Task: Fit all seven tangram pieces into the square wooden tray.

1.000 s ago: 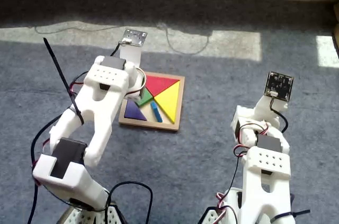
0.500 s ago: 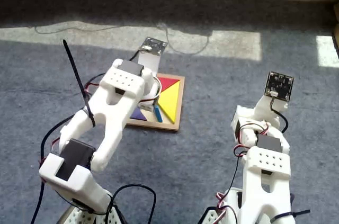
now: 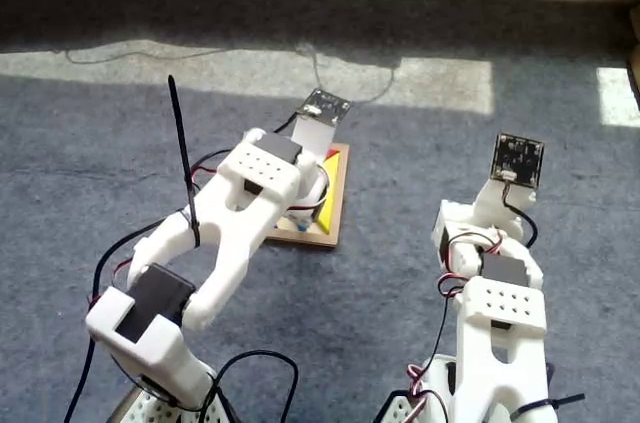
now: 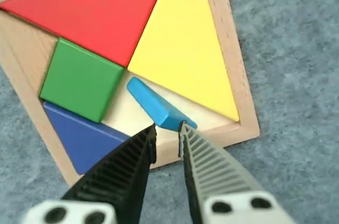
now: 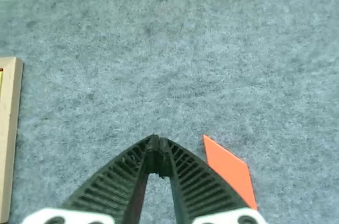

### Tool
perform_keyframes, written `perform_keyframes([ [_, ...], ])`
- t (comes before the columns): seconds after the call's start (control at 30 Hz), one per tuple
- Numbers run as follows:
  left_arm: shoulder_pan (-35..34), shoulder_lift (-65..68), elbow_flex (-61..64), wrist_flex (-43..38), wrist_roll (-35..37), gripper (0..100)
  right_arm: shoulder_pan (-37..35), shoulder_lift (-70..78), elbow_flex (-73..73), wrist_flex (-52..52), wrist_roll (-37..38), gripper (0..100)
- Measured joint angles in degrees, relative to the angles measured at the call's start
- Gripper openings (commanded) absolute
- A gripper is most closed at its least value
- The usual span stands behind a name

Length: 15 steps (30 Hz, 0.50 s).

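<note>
While left claw (image 4: 168, 128) hangs slightly parted at blue piece (image 4: 156, 105) in tray (image 4: 233, 75) | right claw (image 5: 159, 155) sits clenched, empty, beside orange piece (image 5: 228, 171).

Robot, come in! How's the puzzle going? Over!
Left gripper: jaws barely apart at crooked blue piece in tray. Right gripper: jaws shut over carpet, orange piece beside. Nothing blocking.

Open carpet (image 5: 212, 49) beside tray (image 4: 235, 73)

Overhead view and both close wrist views share the tray (image 3: 338, 193).
</note>
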State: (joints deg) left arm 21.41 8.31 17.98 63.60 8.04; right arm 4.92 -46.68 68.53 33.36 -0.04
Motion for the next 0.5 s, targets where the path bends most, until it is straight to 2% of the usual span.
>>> perform_keyframes([
  [0.5, 0.18, 0.00, 0.70, -7.21, 0.00, 9, -0.35, 0.00, 0.00, 0.00, 0.00, 1.0],
])
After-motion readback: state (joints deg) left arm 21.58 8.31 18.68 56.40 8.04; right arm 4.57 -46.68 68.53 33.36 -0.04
